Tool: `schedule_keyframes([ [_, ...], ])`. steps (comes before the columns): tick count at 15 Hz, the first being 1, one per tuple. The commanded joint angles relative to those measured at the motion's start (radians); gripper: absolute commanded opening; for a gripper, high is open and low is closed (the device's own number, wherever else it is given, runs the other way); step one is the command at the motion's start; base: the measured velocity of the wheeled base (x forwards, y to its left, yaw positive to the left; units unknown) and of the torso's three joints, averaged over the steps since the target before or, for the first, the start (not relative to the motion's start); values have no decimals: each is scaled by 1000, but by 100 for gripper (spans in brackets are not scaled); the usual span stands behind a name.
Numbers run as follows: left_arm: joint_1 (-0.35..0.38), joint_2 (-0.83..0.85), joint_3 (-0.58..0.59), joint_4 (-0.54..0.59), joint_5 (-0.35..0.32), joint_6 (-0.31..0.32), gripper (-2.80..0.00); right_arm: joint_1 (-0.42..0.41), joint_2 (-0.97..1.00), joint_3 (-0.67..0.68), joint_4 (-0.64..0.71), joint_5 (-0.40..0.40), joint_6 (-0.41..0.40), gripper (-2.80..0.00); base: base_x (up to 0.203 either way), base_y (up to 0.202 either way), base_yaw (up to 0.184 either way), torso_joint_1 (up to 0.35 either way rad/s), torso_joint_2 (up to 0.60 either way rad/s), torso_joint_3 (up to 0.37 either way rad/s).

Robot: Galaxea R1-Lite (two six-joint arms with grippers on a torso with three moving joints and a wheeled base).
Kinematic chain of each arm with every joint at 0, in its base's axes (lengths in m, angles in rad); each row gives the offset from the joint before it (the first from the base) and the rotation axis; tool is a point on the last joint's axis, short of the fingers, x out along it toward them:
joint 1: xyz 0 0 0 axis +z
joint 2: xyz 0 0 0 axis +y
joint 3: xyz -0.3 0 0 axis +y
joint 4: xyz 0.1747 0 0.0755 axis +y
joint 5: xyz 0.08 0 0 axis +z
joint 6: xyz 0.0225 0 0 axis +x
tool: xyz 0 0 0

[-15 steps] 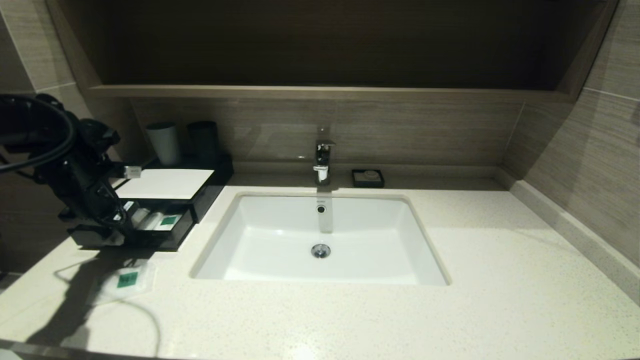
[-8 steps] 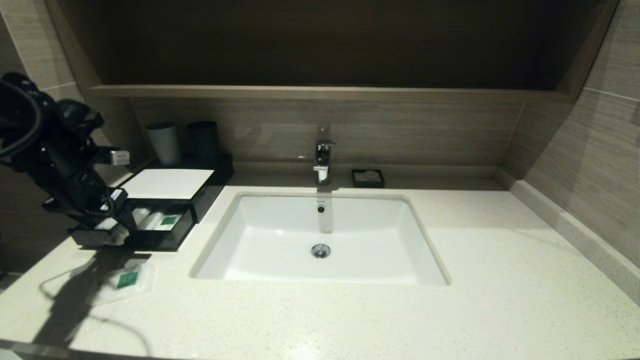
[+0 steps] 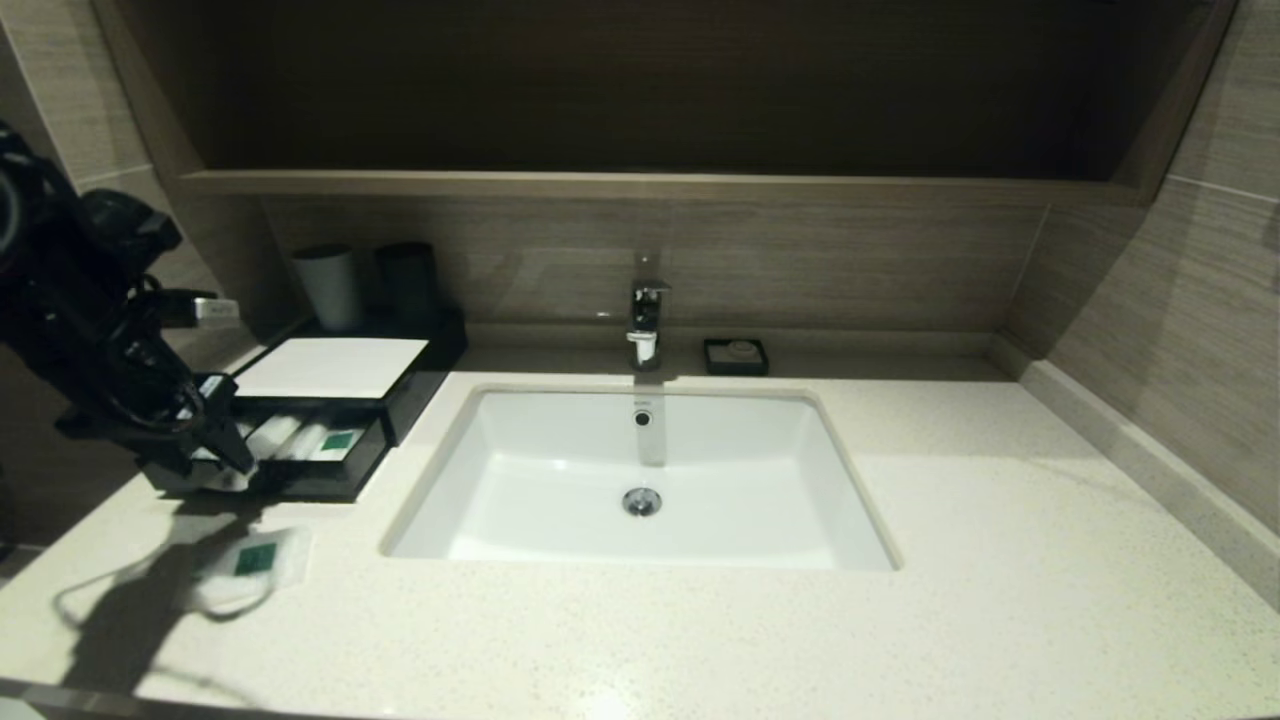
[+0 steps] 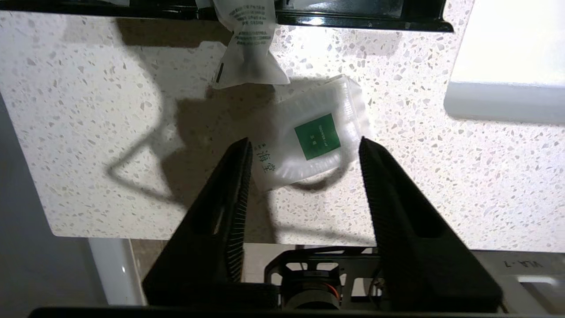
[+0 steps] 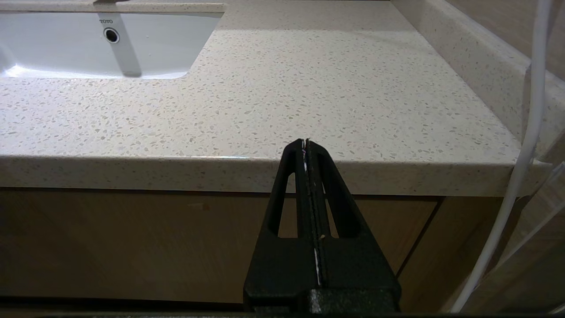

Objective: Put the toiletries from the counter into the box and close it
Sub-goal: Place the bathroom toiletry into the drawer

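Observation:
The short flat sachet [image 3: 252, 560] with a green label lies on the counter [image 3: 700, 640] in front of the box [image 3: 335, 368]. The box's front drawer [image 3: 300, 485] is open, and long packets [image 3: 300, 438] lie in it. One long packet [image 4: 249, 48] hangs over the drawer's front edge onto the counter. My left gripper [image 3: 225, 458] is open and empty. It hovers by the drawer's front left corner, above the sachet [image 4: 315, 141], which shows between its fingertips. My right gripper [image 5: 305, 142] is shut and empty, parked low at the counter's front edge, right of the sink.
Two cups [image 3: 328, 285] stand on the back of the box. The white sink [image 3: 640, 480] and tap [image 3: 645, 320] are in the middle. A small black soap dish [image 3: 736, 355] sits behind the sink. A wall runs along the counter's right side.
My left arm has drawn back to the left, away from over the drawer, with its gripper now near the drawer's front left corner. The sachet has not moved.

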Motion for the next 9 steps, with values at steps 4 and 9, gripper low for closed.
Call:
schedule_keyframes([
  [4,0,27,0,9,5,-55,-280,0,0,0,0,0,0,-280,0,0,0,0,0,0],
  [9,3,61,0,9,15,-92,-280,0,0,0,0,0,0,-280,0,0,0,0,0,0],
])
